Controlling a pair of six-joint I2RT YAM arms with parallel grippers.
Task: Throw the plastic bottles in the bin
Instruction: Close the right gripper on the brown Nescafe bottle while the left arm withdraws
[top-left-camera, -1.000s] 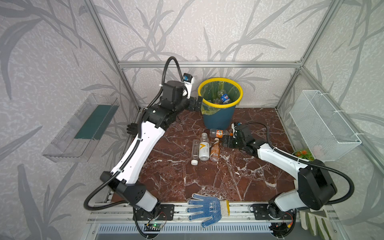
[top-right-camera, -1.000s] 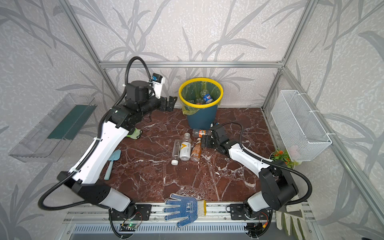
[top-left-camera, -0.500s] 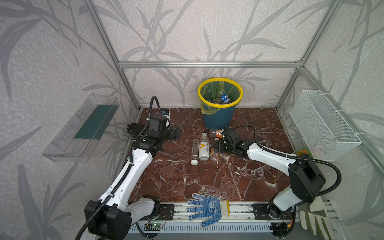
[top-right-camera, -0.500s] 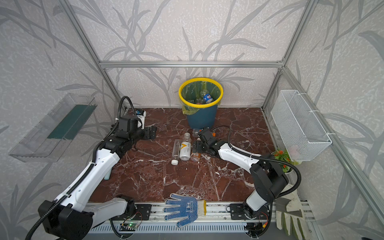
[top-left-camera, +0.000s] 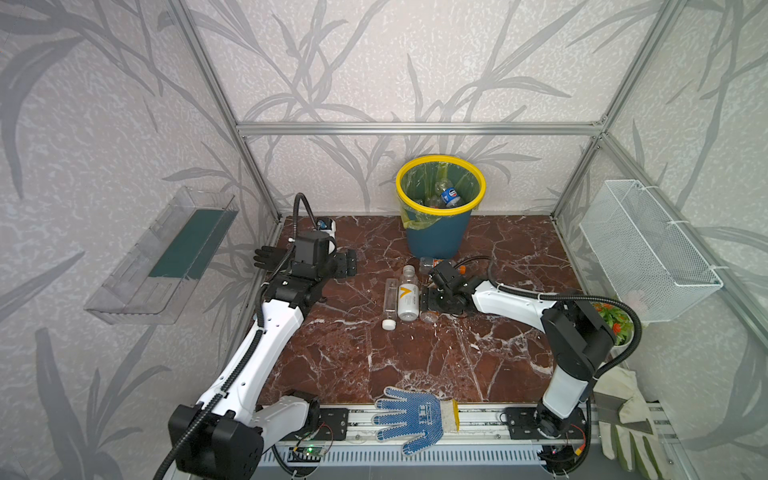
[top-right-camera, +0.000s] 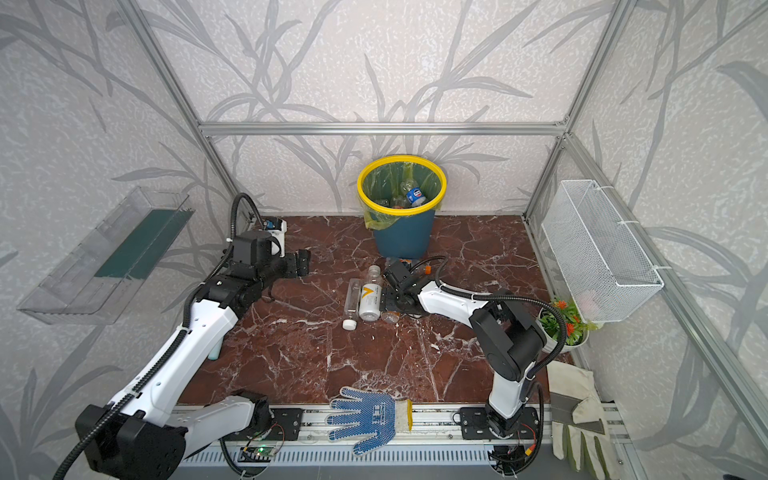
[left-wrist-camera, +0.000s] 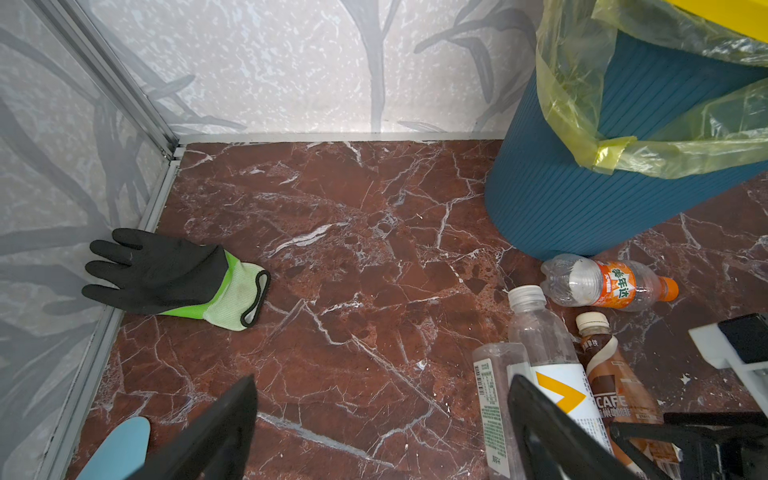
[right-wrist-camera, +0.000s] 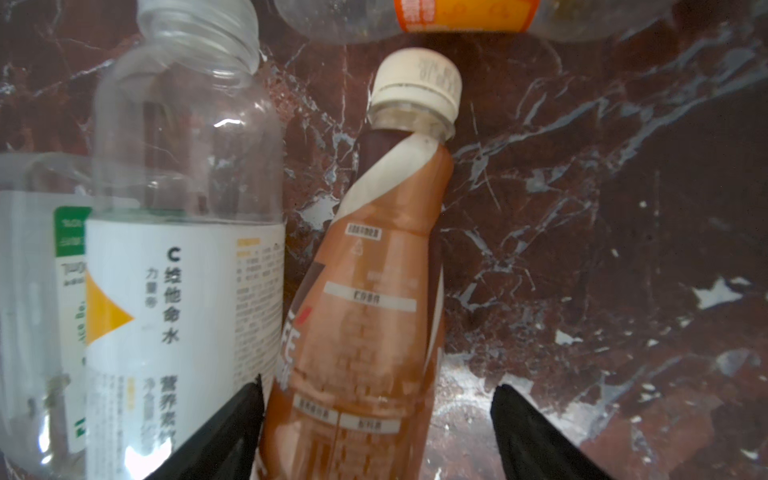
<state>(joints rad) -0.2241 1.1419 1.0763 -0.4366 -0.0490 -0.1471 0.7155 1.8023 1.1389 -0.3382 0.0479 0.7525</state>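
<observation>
The bin (top-left-camera: 434, 239) stands at the back wall, dark blue with a yellow rim, and several plastic bottles (top-left-camera: 451, 196) lie inside it. Four more lie in front of it: a clear square one (top-left-camera: 390, 293), a white-labelled one (top-left-camera: 407, 297), a brown coffee one (right-wrist-camera: 374, 291) and an orange-labelled one (left-wrist-camera: 611, 286). My right gripper (right-wrist-camera: 376, 386) is open and straddles the brown bottle's body; one finger touches it and the other stands clear. My left gripper (left-wrist-camera: 382, 386) (top-left-camera: 351, 264) hangs open and empty over bare floor, left of the bottles.
A black-and-green glove (left-wrist-camera: 166, 274) lies by the left wall. A white cap (top-left-camera: 388, 325) sits on the clear square bottle's near end. On the front rail lie a blue dotted glove (top-left-camera: 411, 417) and a white glove (top-left-camera: 627, 419). There are a wire basket (top-left-camera: 648, 249), a plant (top-left-camera: 615, 324) and a clear wall tray (top-left-camera: 166, 257).
My left arm has dropped from beside the bin's rim to well above the floor at the left. The right gripper slid left onto the brown bottle, its jaws narrowing somewhat.
</observation>
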